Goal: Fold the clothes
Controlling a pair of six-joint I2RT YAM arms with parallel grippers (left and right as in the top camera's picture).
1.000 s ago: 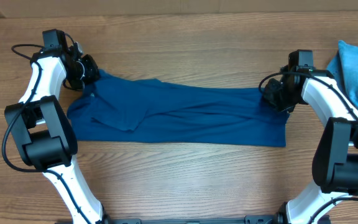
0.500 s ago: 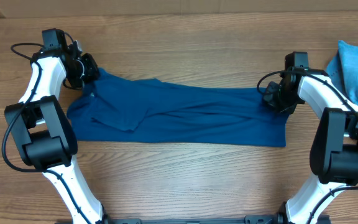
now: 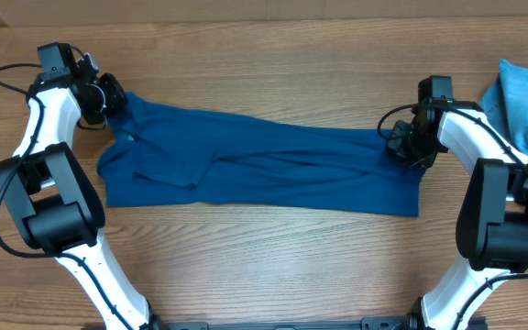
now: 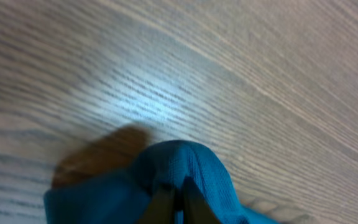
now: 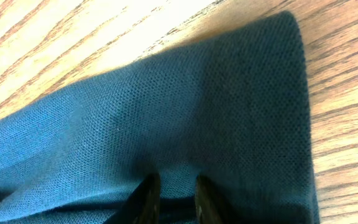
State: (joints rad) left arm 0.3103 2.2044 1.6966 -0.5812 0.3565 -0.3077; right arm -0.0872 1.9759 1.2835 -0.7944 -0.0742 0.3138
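now | left gripper (image 4: 178, 198) pinches shirt (image 3: 273, 170) corner | right gripper (image 5: 176, 196) part open on opposite shirt edge | table (image 3: 273, 266) beyond

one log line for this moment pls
task: fold clothes | blue shirt: spread out on table | left fingers: shut on left corner | right fingers: part open on right end | light blue cloth: far right

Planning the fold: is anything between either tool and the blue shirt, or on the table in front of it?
Nothing visible. The left tool pinches the shirt at its far-left corner; the right tool is part open on its right end. The table in front is bare wood. A light-blue cloth lies far right.
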